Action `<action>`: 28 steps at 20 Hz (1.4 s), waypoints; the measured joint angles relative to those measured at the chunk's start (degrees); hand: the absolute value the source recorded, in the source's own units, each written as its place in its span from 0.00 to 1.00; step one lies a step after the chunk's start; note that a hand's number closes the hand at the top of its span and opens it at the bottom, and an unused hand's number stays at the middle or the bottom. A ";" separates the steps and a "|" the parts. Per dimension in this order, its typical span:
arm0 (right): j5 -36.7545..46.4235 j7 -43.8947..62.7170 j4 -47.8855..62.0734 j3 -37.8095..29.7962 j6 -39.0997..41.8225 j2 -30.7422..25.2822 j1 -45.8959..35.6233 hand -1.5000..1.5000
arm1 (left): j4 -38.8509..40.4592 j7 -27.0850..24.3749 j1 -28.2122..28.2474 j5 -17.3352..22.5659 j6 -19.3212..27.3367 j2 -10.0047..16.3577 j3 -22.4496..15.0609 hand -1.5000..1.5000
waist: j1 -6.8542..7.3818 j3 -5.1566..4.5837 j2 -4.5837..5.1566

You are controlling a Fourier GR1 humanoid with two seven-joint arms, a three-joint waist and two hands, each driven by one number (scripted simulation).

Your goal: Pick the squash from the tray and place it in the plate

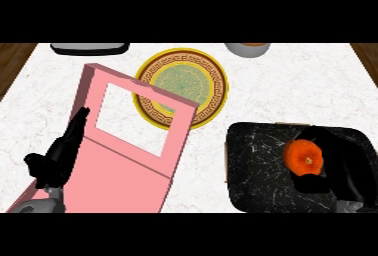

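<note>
Curled at the right side of the view, the right hand [341, 167] wrapped its black fingers round the squash [303, 158]. One part of the hand arched over the top of the squash and another passed beneath it, so that only the orange face showed towards the left. The squash was over the right half of the tray [255, 165], a dark slab with pale marbling. From this steep angle it was hard to say whether the squash rested on the tray or was held just clear of it.

The plate [215, 75], gold-rimmed with a green centre, lay on the white table [303, 90], up and to the left of the tray and apart from it. A pink board [125, 172] with a rectangular opening stood tilted across the left of the table, its upper right edge covering the plate's lower left rim.

The left hand [63, 150] showed at the left edge against the pink board, fingers straight and pointing up, holding nothing.

At the far edge of the table were a dark object [88, 48] on the left and a grey bowl [247, 49] beyond the plate.
</note>
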 measured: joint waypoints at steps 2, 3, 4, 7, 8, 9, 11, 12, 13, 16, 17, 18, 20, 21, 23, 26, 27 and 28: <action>1.40 1.95 -3.59 0.99 0.92 0.75 -0.84 1.00 | -0.38 0.51 0.17 0.66 -1.14 0.65 0.47 0.50 | 0.07 0.02 0.02; 1.65 2.29 -5.34 0.90 1.46 0.60 -1.13 1.00 | -0.02 0.32 -0.03 0.84 -1.60 1.05 0.88 0.50 | 0.06 0.02 0.04; 2.66 3.00 -7.03 1.70 1.39 1.17 -1.08 1.00 | 0.39 0.10 -0.16 0.82 -1.83 1.22 1.12 0.50 | 0.04 0.03 0.05; 4.54 3.56 -10.78 2.08 0.22 1.88 -2.99 1.00 | 2.21 -1.15 -0.72 0.47 -1.85 0.84 1.24 0.50 | 0.00 0.05 0.10; 5.13 4.27 -11.99 2.02 0.55 2.04 -4.23 1.00 | 2.13 -0.75 -1.06 0.31 -1.64 0.68 1.14 0.50 | 0.04 0.04 0.09; 6.03 5.55 -13.07 2.29 1.35 2.42 -5.85 1.00 | 2.03 -0.50 -1.31 0.44 -1.80 0.79 1.29 0.50 | 0.11 0.04 0.10; 7.86 7.25 -13.24 3.30 2.57 3.55 -9.37 1.00 | 2.06 -0.80 -1.30 -0.18 -1.33 0.15 0.97 0.50 | 0.24 0.04 0.11; 8.13 7.61 -13.45 3.81 3.17 4.19 -10.45 1.00 | 1.97 -0.96 -1.04 -0.59 -1.08 -0.15 0.78 0.50 | 0.28 0.05 0.11; 8.56 8.30 -13.39 4.24 3.77 4.95 -12.01 1.00 | 0.92 -0.45 -0.35 -0.43 -1.35 -0.08 0.77 0.50 | 0.36 0.05 0.12; 8.89 9.66 -12.26 4.32 5.47 7.02 -16.71 1.00 | 0.57 0.00 -0.79 -0.87 -1.12 -0.39 0.87 0.50 | 0.39 0.05 0.14; 8.65 10.12 -11.34 3.96 6.45 7.56 -19.04 1.00 | 0.97 -0.09 -0.96 -0.76 -1.42 -0.33 1.06 0.50 | 0.42 0.06 0.15; 9.21 10.34 -9.73 4.42 6.10 8.52 -20.59 1.00 | 2.02 -0.42 -1.65 -0.86 -1.41 -0.52 1.15 0.50 | 0.43 0.05 0.16; 9.84 10.06 -5.99 4.39 5.17 9.96 -23.62 1.00 | 2.10 -0.77 -1.33 -0.76 -1.81 -0.39 1.50 0.50 | 0.52 0.05 0.18; 9.75 10.12 -3.68 4.00 5.37 10.57 -26.10 1.00 | 1.62 -0.45 -1.20 -1.30 -1.24 -1.00 0.92 0.50 | 0.62 0.07 0.20; 9.90 10.20 1.25 4.15 4.96 12.45 -30.10 1.00 | 1.45 -0.40 -1.08 -1.24 -1.62 -0.87 0.96 0.50 | 0.78 0.06 0.23; 8.82 10.64 7.89 4.49 2.87 14.18 -34.80 1.00 | 2.05 -0.59 -1.67 -1.46 -1.55 -1.06 1.11 0.50 | 0.85 0.06 0.27; 8.16 11.04 10.12 4.73 2.04 14.54 -36.39 1.00 | 2.93 -1.55 -1.64 -1.76 -1.32 -1.39 1.09 0.50 | 0.88 0.07 0.28; 7.62 11.39 12.69 5.10 0.82 14.82 -37.96 1.00 | 2.32 -0.80 -1.75 -1.90 -1.15 -1.60 0.82 0.50 | 0.95 0.07 0.28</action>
